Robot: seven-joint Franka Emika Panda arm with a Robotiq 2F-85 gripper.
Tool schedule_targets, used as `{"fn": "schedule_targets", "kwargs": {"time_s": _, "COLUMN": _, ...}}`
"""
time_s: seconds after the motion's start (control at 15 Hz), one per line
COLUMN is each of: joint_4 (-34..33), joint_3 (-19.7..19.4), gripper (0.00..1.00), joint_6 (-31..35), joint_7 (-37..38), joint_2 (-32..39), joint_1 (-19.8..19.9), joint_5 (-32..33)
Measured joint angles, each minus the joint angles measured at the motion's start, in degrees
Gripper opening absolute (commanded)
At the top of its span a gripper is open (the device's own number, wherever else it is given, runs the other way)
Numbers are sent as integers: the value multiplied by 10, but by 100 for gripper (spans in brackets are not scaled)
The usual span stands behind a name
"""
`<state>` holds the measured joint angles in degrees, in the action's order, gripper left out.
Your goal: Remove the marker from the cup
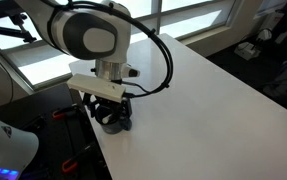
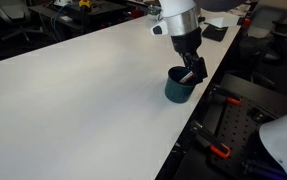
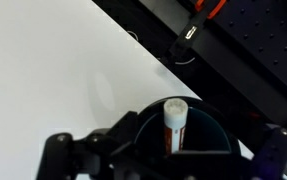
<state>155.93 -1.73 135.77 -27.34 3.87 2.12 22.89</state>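
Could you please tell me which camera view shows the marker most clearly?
The wrist view: it looks down into the cup, where the marker stands with its pale tip up. In both exterior views the end effector hangs over the cup and I can make out the marker only partly.

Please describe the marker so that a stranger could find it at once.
Start at the white table; near its edge, below the gripper, stands a small dark cup. The marker is inside it: a thin reddish stick with a white tip, the only thing in the cup.
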Motion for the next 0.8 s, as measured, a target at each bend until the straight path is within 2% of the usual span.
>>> {"fn": "schedule_targets", "kwargs": {"time_s": 0.53, "joint_4": -11, "joint_3": 31, "gripper": 100, "joint_6": -6, "joint_7": 49, "joint_2": -23, "joint_1": -30, "joint_5": 3}}
{"fn": "schedule_targets", "kwargs": {"time_s": 0.8, "joint_4": -11, "joint_3": 40, "gripper": 100, "joint_6": -55, "joint_7": 63, "joint_2": -59, "joint_1": -38, "joint_5": 1}}
